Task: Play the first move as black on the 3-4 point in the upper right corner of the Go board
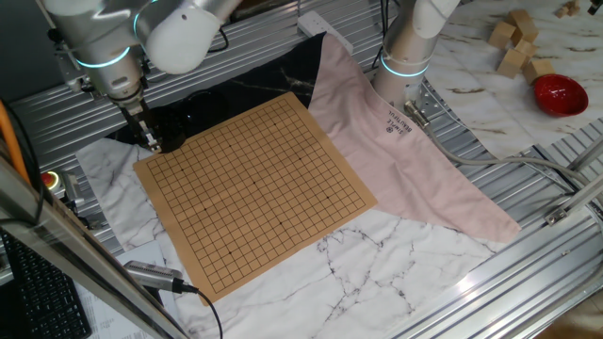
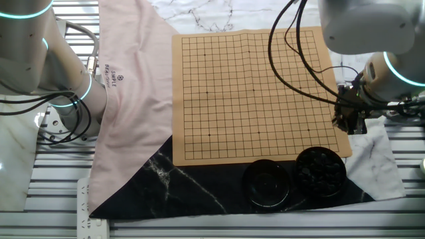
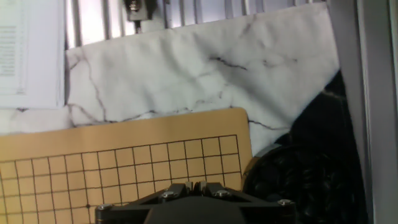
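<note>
The tan Go board [image 1: 254, 188] lies on marble cloth with no stones on its grid; it also shows in the other fixed view [image 2: 252, 93] and in the hand view [image 3: 124, 143]. My gripper [image 1: 151, 141] hangs just above the board's corner nearest the bowls [image 2: 350, 125]. In the hand view the fingers [image 3: 199, 185] are pressed together with nothing visible between the tips. A black bowl of black stones [image 2: 320, 169] sits just off that corner [image 3: 298, 180]. The 3-4 point is an unmarked crossing.
A second black bowl [image 2: 267, 180] stands beside the stone bowl on black cloth. A pink cloth [image 1: 396, 141] lies along one board edge by the other arm's base [image 1: 410, 56]. A red bowl [image 1: 559, 92] and wooden blocks [image 1: 513, 42] are far off.
</note>
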You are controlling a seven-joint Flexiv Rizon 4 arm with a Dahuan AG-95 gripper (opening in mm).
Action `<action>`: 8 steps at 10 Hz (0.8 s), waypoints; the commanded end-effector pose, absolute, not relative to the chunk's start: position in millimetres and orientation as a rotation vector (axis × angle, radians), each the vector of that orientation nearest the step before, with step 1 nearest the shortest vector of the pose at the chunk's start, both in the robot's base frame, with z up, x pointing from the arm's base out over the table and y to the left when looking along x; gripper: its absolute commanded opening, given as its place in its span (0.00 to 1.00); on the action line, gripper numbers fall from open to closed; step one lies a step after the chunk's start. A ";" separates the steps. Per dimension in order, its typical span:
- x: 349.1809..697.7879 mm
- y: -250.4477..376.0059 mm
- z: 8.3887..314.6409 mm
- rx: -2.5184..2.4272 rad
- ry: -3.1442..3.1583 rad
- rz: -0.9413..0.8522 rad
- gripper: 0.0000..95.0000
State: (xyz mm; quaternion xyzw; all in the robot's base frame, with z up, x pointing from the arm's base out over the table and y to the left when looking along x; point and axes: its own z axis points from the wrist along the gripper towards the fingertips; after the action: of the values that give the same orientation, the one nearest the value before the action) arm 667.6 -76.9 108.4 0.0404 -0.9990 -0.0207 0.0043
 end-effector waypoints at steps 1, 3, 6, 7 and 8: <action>667.8 -76.9 108.2 0.129 -3.179 -0.021 0.00; 663.7 -75.1 115.2 0.156 -3.174 -0.027 0.00; 659.1 -71.2 117.6 0.093 -3.172 -0.069 0.00; 659.2 -71.2 117.5 0.034 -3.166 -0.089 0.00; 659.3 -71.4 116.9 -0.010 -3.161 -0.079 0.00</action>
State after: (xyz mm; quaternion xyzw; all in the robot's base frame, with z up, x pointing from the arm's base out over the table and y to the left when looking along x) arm 663.1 -72.1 116.5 0.0064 -0.9995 -0.0298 -0.0073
